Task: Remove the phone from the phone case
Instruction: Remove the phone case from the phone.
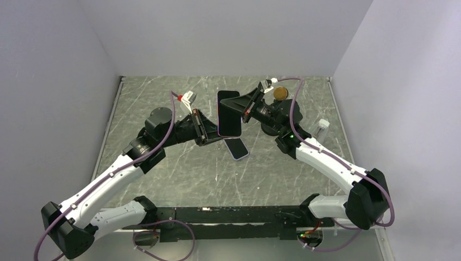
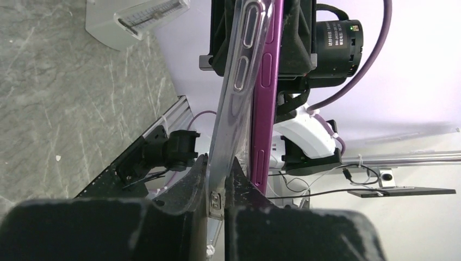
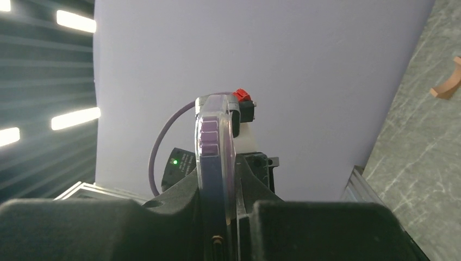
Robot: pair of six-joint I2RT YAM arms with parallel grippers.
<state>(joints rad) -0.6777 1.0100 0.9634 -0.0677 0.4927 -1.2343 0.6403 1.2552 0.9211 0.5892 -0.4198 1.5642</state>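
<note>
The phone [image 1: 229, 112], with a black screen and purple edges, is held upright above the table between both grippers. My left gripper [image 1: 213, 134] is shut on the phone case [image 2: 239, 81], a clear shell whose edge stands peeled away from the phone's purple side [image 2: 266, 70]. The left gripper [image 2: 221, 182] pinches only the clear shell. My right gripper [image 1: 242, 107] is shut on the phone from the other side. In the right wrist view the phone [image 3: 211, 147] stands edge-on in the right gripper [image 3: 222, 185], with a clear layer of case beside it.
A second phone [image 1: 237, 148], with a dark face and a pale lavender rim, lies flat on the marble table [image 1: 163, 179] just below the held one. A brown round thing [image 1: 280, 93] sits at the back right. A small clear container [image 1: 322, 129] stands at the right. White walls enclose the table.
</note>
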